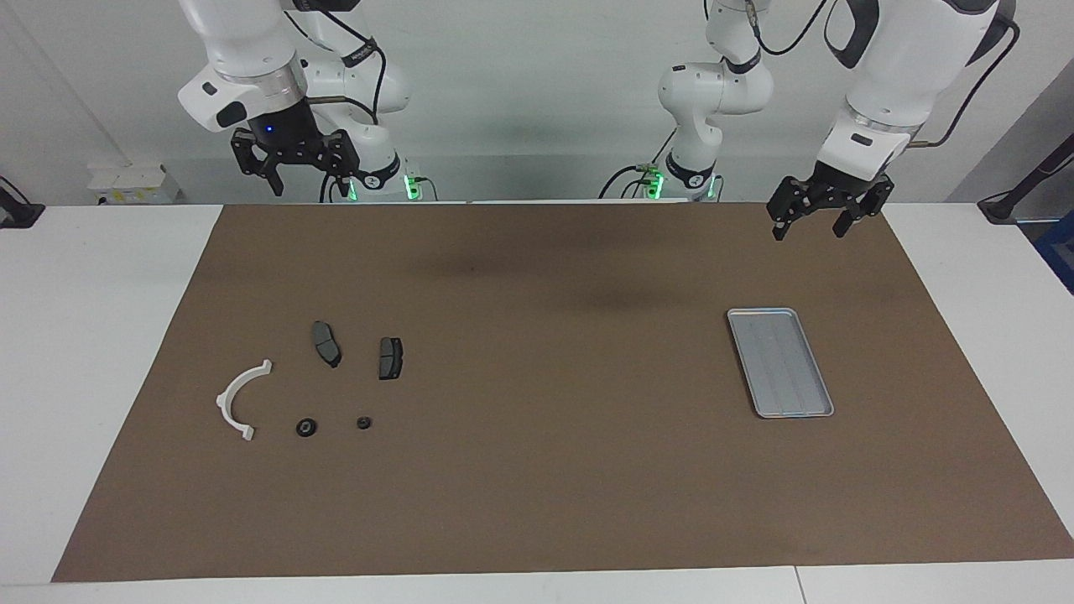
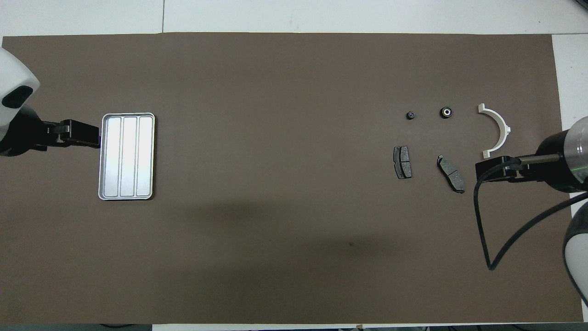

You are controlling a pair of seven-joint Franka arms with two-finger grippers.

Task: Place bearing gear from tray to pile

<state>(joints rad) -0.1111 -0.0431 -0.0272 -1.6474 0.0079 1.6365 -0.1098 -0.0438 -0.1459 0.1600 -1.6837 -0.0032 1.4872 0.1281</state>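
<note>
We see bearing gear (image 1: 306, 428) on surface (image 1: 537, 470) in pile (image 1: 312, 389), beside white bracket (image 1: 239, 400), small dark ring (image 1: 363, 423) and two brake pads (image 1: 326, 343). Tray (image 1: 781, 361) lies below left jaws (image 1: 819, 216); these are spread wide, hold nothing. Right jaws (image 1: 297, 165) are raised over surface edge, spread wide, hold nothing.

Even, bright light falls from above on the table (image 1: 101, 352), and both views are sharp from edge to edge, without blur. Soft, broad shadows lie on the brown mat (image 1: 537, 470): in the facing view, dim patches near the robots' edge; in the overhead view, a wide dark band across the lower middle. The tray (image 2: 126, 156) glares almost white in the overhead view and looks duller grey in the facing view.
</note>
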